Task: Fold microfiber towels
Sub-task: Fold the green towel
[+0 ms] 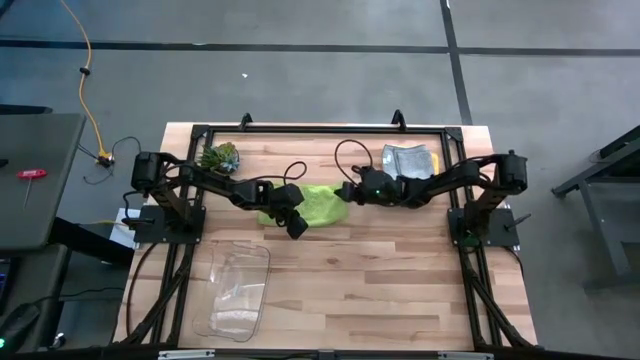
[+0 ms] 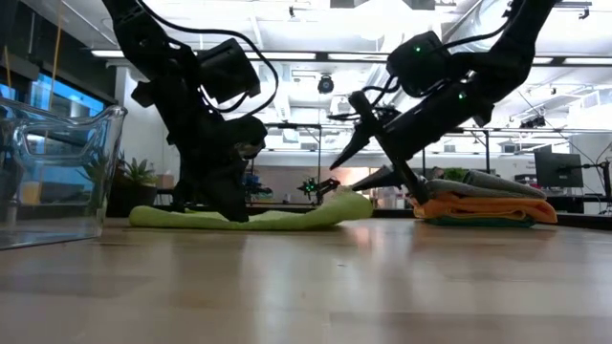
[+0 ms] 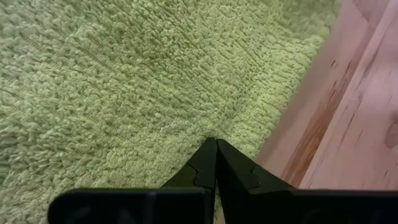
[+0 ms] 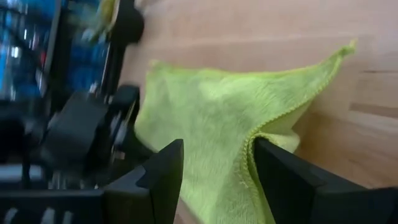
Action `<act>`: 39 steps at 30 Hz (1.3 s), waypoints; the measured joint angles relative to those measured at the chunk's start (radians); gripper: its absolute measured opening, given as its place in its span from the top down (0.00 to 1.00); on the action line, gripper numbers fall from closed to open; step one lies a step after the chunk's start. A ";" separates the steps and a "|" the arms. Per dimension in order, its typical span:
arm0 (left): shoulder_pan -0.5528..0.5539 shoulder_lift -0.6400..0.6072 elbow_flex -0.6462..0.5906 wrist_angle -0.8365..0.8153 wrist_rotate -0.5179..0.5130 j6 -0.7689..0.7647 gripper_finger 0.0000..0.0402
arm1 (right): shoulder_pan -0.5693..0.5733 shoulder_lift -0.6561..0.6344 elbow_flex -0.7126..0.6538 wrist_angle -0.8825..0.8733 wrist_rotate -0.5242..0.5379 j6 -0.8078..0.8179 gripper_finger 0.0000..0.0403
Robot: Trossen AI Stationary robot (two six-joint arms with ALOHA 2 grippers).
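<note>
Between right tool (image 4: pixel 214 168) fingers, lime towel (image 4: pixel 205 112) edge

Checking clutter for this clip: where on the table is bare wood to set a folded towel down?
Bare: the near strip right of the bin, below the right arm. Crowded: the far half, with plant, green towel under both claws, and towel stack.

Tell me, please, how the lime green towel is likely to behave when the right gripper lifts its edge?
Probably floppy: the lime green towel already curls up in a soft fold between the open right gripper fingers. Likely light, since it lies thin on the table. Its looped pile should resist slipping, and the shut left gripper pressing on it may anchor it.
</note>
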 joint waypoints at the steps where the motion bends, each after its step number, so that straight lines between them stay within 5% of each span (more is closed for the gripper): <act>1: 0.000 0.000 0.000 0.000 0.000 0.000 1.00 | -0.001 -0.007 0.000 -0.004 -0.025 -0.024 0.53; 6: 0.000 0.000 0.000 -0.002 0.007 -0.004 1.00 | -0.002 -0.072 0.000 -0.098 -0.075 -0.146 0.53; 14: 0.000 0.000 0.000 -0.005 0.008 -0.009 1.00 | 0.023 -0.245 0.000 -0.328 0.022 -0.299 0.53; 18: 0.000 0.000 0.000 -0.005 0.008 -0.020 1.00 | 0.068 -0.281 0.001 -0.357 0.013 -0.178 0.53; 27: -0.001 0.000 0.000 0.003 0.023 -0.036 1.00 | 0.169 -0.128 -0.001 -0.431 0.025 0.069 0.53; 32: -0.001 0.000 0.000 0.004 0.023 -0.035 1.00 | 0.112 -0.026 -0.001 -0.344 0.082 0.113 0.53; 39: -0.003 0.000 0.000 0.004 0.061 -0.001 1.00 | 0.047 0.048 0.001 -0.191 -0.002 0.116 0.53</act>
